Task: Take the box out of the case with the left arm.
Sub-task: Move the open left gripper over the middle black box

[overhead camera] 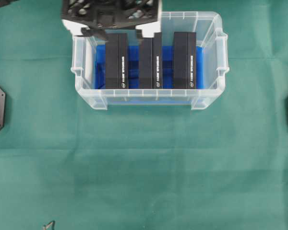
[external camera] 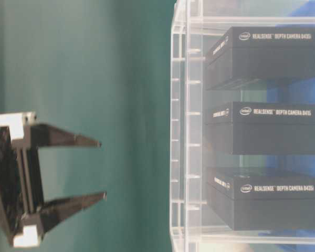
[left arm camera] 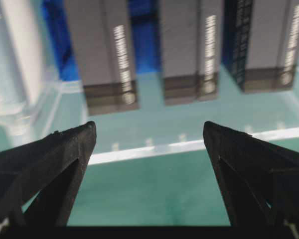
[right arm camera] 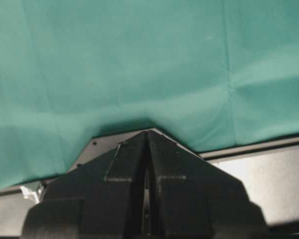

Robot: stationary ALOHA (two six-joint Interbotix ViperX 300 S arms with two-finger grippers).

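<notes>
A green cloth point(overhead camera: 144, 167) covers my whole table. The clear case point(overhead camera: 86, 98) sits at the far side of it, blue lining point(overhead camera: 134, 57) under three black boxes standing side by side. My left gripper point(overhead camera: 111, 33) hangs spread wide over the case's far left rim, above the leftmost box point(overhead camera: 116, 60), holding nothing. Only the table-level view reads the box labels. My right gripper point(right arm camera: 147, 137) is pinched together.
</notes>
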